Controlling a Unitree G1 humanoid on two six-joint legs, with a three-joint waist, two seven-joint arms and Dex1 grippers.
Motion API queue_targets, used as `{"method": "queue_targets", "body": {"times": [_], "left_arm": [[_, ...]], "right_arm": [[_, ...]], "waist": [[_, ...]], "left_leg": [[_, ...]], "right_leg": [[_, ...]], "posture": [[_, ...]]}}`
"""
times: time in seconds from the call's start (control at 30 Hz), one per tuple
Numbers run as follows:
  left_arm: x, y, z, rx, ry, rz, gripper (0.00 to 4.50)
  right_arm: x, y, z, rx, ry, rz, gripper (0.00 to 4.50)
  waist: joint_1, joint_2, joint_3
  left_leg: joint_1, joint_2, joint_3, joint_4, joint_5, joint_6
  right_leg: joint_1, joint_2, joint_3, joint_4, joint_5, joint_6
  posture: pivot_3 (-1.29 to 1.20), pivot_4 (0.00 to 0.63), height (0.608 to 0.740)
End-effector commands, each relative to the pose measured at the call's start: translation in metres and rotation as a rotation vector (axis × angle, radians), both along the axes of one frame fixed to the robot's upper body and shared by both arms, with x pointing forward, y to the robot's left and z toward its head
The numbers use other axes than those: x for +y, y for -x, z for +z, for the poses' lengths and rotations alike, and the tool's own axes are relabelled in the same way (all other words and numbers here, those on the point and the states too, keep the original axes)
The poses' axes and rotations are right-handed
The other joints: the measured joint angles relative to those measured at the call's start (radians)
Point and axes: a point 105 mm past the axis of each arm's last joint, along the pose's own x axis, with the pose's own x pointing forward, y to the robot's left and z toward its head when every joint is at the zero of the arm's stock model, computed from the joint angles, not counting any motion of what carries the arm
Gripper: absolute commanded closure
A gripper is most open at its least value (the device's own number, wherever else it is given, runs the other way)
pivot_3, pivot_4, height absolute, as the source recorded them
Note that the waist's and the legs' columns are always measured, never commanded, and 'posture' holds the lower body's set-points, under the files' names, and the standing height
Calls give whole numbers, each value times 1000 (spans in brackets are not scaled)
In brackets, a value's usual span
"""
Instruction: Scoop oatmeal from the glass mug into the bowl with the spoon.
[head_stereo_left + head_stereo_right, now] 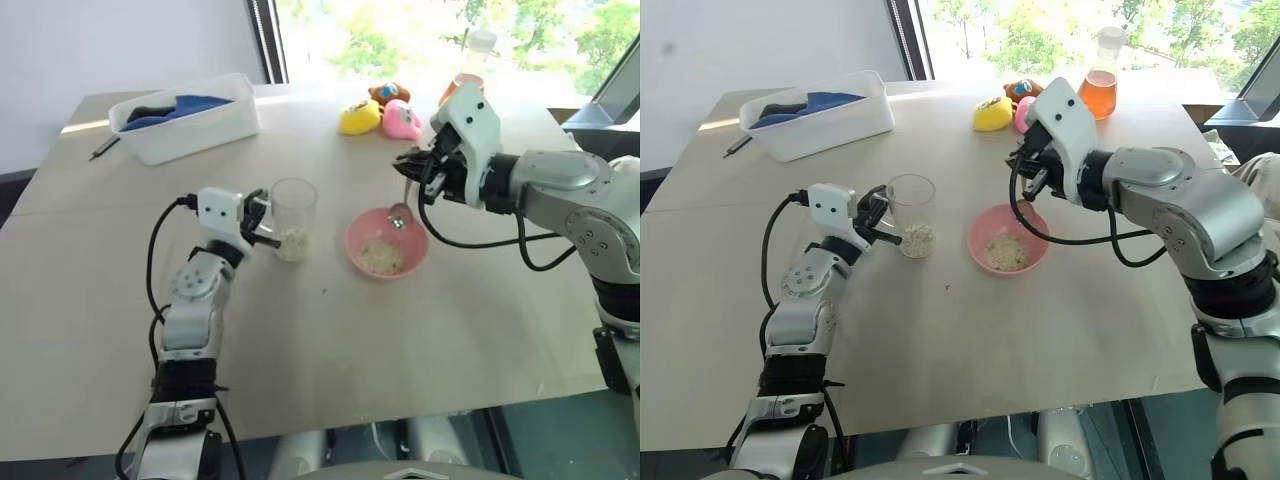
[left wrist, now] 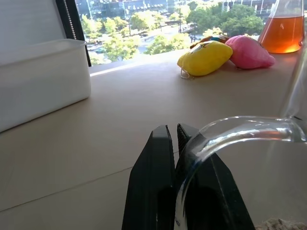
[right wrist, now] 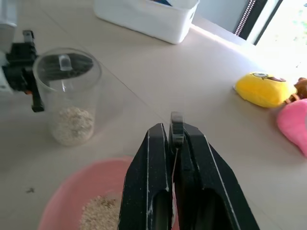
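Spoon (image 1: 401, 203) handle hidden inside right tool (image 1: 411, 168) (head shows); flask (image 2: 288, 27) cut off.

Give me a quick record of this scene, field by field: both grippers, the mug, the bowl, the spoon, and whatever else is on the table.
left gripper: shut on the glass mug's handle
glass mug: upright, oatmeal in its bottom
right gripper: shut on the spoon's handle, above the bowl
spoon: hanging head down over the bowl
bowl: pink, beside the mug, some oatmeal inside
far side of table: white tub, yellow plush toy, pink plush toy, flask of orange liquid
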Motion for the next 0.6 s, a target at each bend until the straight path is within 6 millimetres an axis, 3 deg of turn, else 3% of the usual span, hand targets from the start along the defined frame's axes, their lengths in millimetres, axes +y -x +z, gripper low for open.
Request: {"method": "queue_targets", "body": {"times": [0.03, 0.2, 0.27, 0.5, 0.6], "left_arm": [[-5, 4, 11, -50, -15, -14, 4445], [-4, 3, 10, -49, -22, -15, 4445], [-4, 3, 10, -48, -25, -15, 4445], [-5, 3, 10, -49, -20, -17, 4445], [-7, 4, 9, -48, 6, -26, 4445]], "right_arm": [[-12, -10, 42, -22, -197, -64, 4500], [-4, -12, 86, 90, -532, -18, 4500], [3, -8, 93, 129, -591, 19, 4500], [47, 9, 76, 227, -607, 126, 4500], [57, 4, 60, 262, -575, 114, 4500]], "waist": [[1, 0, 0], [0, 0, 0], [-1, 0, 0], [-5, 0, 0], [-4, 0, 0]], "left_leg": [[0, 0, 0, 0, 0, 0], [-1, 0, -1, 0, 0, 0], [-1, 0, -1, 0, 0, 0], [-1, -2, -1, 0, 0, 0], [-1, -2, -1, 0, 0, 0]], "right_leg": [[0, 0, 0, 0, 0, 0], [0, -1, 0, 0, 0, 0], [0, 0, -1, 0, 0, 0], [0, 0, -1, 1, 0, 0], [0, 0, -2, 1, 0, 0]], "posture": [[0, 150, 740], [0, 150, 740], [0, 150, 740], [0, 150, 740], [0, 150, 740]]}}
